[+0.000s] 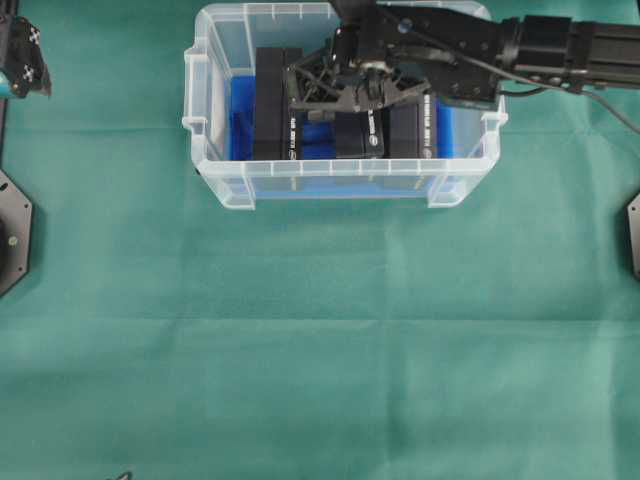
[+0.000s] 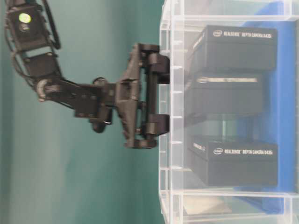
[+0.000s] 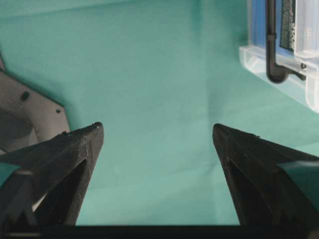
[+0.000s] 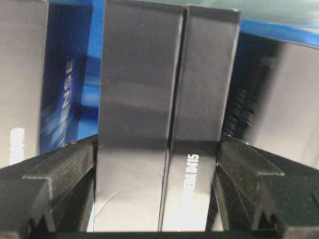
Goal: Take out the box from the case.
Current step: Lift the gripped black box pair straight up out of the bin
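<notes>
The middle box [image 1: 357,135] is found upright in the case [image 1: 220,185], between two other black boxes [image 1: 272,105], only those two still standing on the blue cloth [image 1: 243,115] that lines the bottom. In the right wrist view this box [image 4: 164,124] is seen clamped between the fingers [image 4: 60,179] of the right gripper [image 1: 355,92], one pressed on each side of it. The case is set on the green table cloth [image 1: 320,340], near its far edge. The left gripper [image 3: 157,137] is held well apart from the case, off to the left, its jaws spread wide over bare cloth with nothing between them.
</notes>
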Available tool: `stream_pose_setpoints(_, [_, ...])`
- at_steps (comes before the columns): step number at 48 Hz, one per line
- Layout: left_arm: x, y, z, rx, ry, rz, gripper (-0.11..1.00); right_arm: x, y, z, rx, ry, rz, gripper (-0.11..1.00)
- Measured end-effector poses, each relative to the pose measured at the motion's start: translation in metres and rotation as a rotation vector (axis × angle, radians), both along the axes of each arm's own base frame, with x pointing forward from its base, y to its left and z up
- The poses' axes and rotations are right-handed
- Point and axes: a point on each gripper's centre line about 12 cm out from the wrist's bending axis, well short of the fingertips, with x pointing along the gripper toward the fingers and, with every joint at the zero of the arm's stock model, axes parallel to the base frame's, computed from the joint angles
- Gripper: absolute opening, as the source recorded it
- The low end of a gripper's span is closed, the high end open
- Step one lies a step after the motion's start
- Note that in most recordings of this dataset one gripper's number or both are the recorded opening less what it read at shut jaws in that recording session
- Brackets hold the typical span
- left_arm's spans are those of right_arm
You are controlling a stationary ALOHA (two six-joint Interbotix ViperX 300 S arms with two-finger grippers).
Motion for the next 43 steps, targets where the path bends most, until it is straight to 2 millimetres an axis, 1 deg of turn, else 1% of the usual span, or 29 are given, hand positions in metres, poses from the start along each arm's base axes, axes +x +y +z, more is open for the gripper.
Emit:
stream_pose_setpoints(8, [0.000, 0.000, 0.001, 0.001, -0.003, 0.000, 0.96, 0.000, -0.001, 0.029, -0.012, -0.033, -0.010, 0.70])
stream_pose_setpoints(20, [0.000, 0.000, 0.000, 0.000, 0.002, -0.003, 0.96, 0.000, -0.004, 0.066, -0.040, -0.053, -0.027, 0.68])
stream_pose_setpoints(30, [0.000, 0.000, 0.000, -0.001, 0.003, -0.001, 0.96, -0.002, -0.006, 0.104, -0.083, -0.076, -0.040, 0.68])
stream_pose_setpoints(36, [0.000, 0.000, 0.000, -0.002, 0.003, -0.001, 0.96, -0.003, -0.006, 0.120, -0.104, -0.078, -0.048, 0.68])
stream_pose_setpoints(43, [-0.001, 0.000, 0.001, 0.000, 0.000, 0.000, 0.96, -0.003, -0.003, 0.132, -0.118, -0.087, -0.048, 0.68])
